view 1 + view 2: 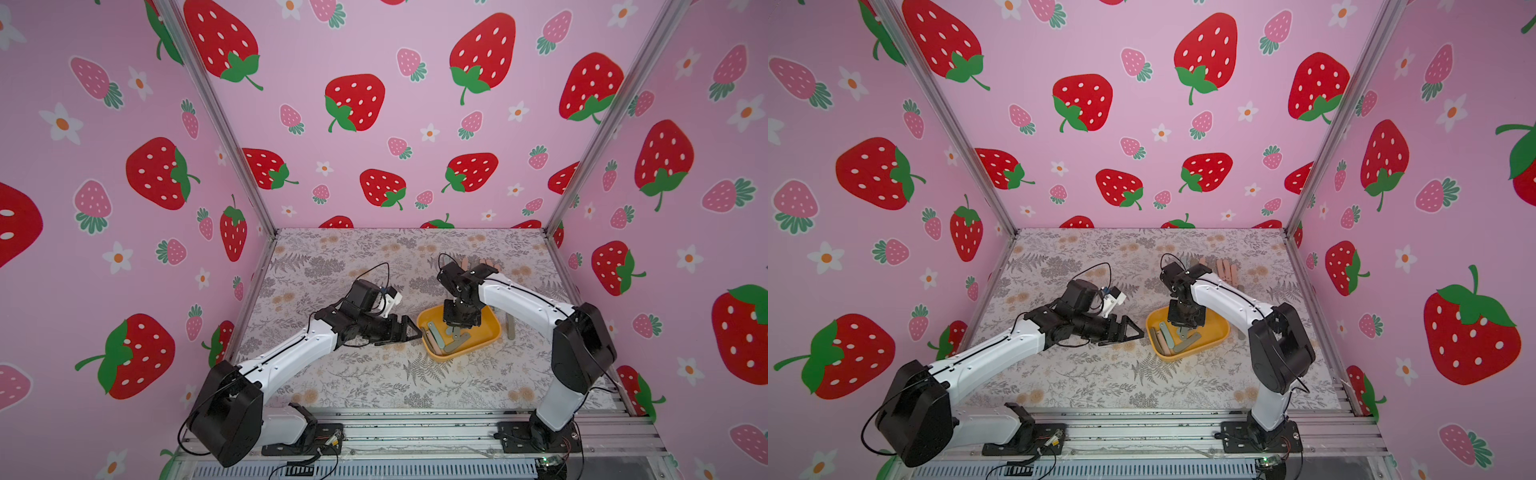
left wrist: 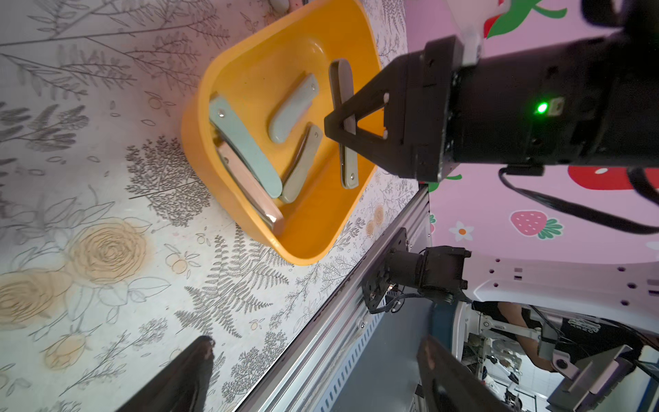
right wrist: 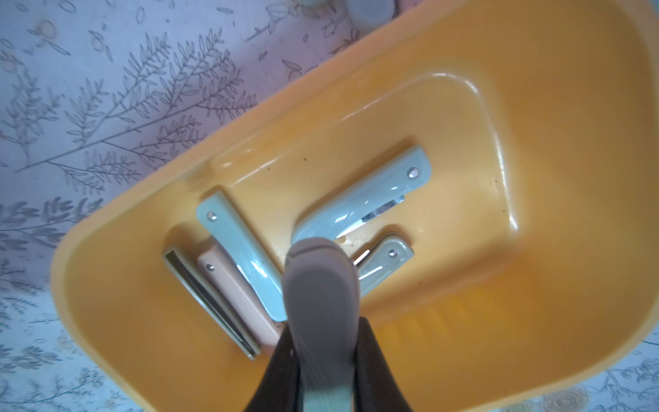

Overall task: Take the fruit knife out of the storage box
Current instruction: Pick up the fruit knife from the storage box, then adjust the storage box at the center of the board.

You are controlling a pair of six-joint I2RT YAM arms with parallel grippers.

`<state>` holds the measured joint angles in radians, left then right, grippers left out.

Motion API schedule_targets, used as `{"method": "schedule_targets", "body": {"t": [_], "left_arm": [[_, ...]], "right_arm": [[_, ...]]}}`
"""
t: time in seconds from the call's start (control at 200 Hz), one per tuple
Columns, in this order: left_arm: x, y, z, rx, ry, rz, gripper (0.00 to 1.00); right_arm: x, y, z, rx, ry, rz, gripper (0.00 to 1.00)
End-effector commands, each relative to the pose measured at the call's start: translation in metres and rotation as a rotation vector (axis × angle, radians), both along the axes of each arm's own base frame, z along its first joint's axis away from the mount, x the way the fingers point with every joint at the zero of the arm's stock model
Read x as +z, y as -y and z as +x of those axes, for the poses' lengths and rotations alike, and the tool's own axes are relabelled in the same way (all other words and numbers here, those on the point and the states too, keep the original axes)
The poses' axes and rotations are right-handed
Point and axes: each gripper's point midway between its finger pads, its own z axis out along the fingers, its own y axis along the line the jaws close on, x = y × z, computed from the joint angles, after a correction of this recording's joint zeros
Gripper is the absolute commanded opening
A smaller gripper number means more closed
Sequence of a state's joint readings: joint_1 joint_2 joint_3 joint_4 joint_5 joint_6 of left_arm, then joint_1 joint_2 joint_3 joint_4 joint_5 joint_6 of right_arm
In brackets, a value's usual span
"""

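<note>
Yellow-orange storage box [image 1: 488, 328] sits lower centre-right on floral tabletop [image 1: 374, 374]. Right end effector [image 1: 455, 331] is inside it, clamped on grey-green folded fruit knife [image 3: 321, 281] (other folded knives [image 3: 242, 257] on box floor). Left end effector [image 1: 413, 334] is spread wide, beside box's left rim.

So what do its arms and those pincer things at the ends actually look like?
Both the left arm and right arm have smooth white shells joined by chunky black joint housings. Thin black cables loop near the wrists. The left end effector and right end effector are black, each with two triangular open-frame fingers; a green light glows behind the right one.
</note>
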<state>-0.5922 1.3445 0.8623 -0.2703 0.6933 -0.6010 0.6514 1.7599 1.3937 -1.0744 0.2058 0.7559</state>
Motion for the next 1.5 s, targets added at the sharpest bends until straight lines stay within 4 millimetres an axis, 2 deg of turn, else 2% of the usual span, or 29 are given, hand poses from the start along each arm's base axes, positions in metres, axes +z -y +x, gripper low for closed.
{"method": "schedule_targets", "body": {"t": [0.0,0.09,0.2,0.305,0.435,0.635,0.725,0.845,0.94,1.06,1.275,1.496], "left_arm": [[0.032,0.029,0.015,-0.053,0.086,-0.11,0.89],[0.03,0.038,0.026,-0.045,0.088,-0.111,0.88],[0.033,0.048,0.037,-0.043,0.089,-0.127,0.88],[0.038,0.057,0.045,-0.059,0.09,-0.135,0.88],[0.037,0.067,0.051,-0.087,0.082,-0.129,0.88],[0.032,0.08,0.053,-0.112,0.058,-0.134,0.88],[0.029,0.086,0.052,-0.127,0.049,-0.134,0.88],[0.025,0.093,0.052,-0.144,0.036,-0.135,0.88],[0.024,0.096,0.054,-0.146,0.033,-0.138,0.88],[0.027,0.097,0.054,-0.148,0.034,-0.142,0.88],[0.024,0.091,0.048,-0.154,0.034,-0.125,0.88],[0.014,0.085,0.041,-0.145,0.021,-0.117,0.88]], "right_arm": [[0.02,-0.01,0.001,0.005,-0.008,0.105,0.13],[0.027,-0.009,0.007,-0.009,-0.003,0.134,0.13],[0.031,0.002,0.016,-0.024,0.002,0.131,0.13],[0.037,0.022,0.023,-0.047,0.013,0.111,0.13],[0.048,0.06,0.026,-0.108,0.042,0.076,0.13],[0.057,0.122,0.01,-0.205,0.063,-0.012,0.13],[0.049,0.145,-0.003,-0.244,0.038,-0.067,0.13],[0.031,0.162,-0.017,-0.269,-0.022,-0.128,0.14],[0.012,0.163,-0.023,-0.268,-0.074,-0.133,0.13],[-0.005,0.158,-0.021,-0.261,-0.096,-0.112,0.13],[-0.016,0.137,-0.009,-0.209,-0.094,-0.017,0.13],[-0.024,0.11,-0.012,-0.118,-0.113,0.016,0.13]]}}
